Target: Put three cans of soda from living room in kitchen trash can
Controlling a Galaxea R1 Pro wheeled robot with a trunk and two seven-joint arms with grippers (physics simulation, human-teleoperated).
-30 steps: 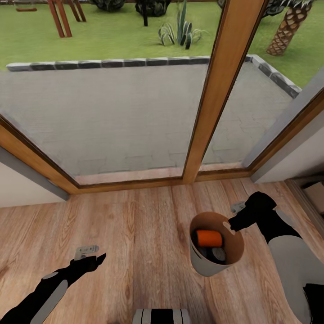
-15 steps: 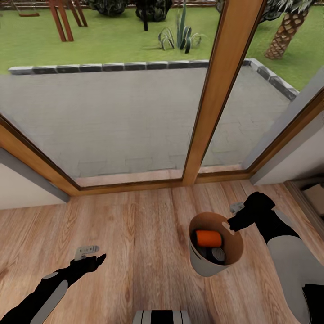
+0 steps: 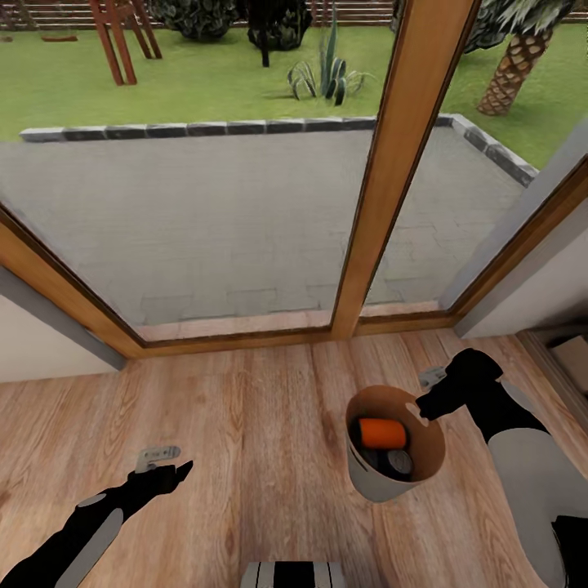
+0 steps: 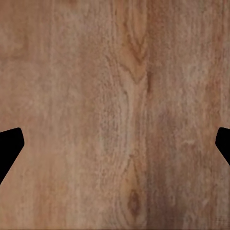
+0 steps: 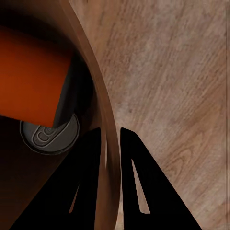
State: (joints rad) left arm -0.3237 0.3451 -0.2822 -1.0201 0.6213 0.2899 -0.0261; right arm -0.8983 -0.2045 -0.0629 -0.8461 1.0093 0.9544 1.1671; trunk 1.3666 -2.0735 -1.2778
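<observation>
Since a second ago the whole view has tipped up slightly, showing a bit more garden past the glass doors [image 3: 245, 204]; that is my camera, and the bin [image 3: 371, 482] has barely shifted. My right gripper [image 3: 425, 402] is clamped on the bin's rim, one finger inside the wall and one outside. My left gripper [image 3: 167, 465] hangs open and empty over the wood floor [image 3: 245, 425]. I judge I am carrying the bin, so I should keep it level and turn gently. Inside the brown bin, an orange can [image 3: 382, 433] lies across a silvery-topped can [image 5: 50, 136].
</observation>
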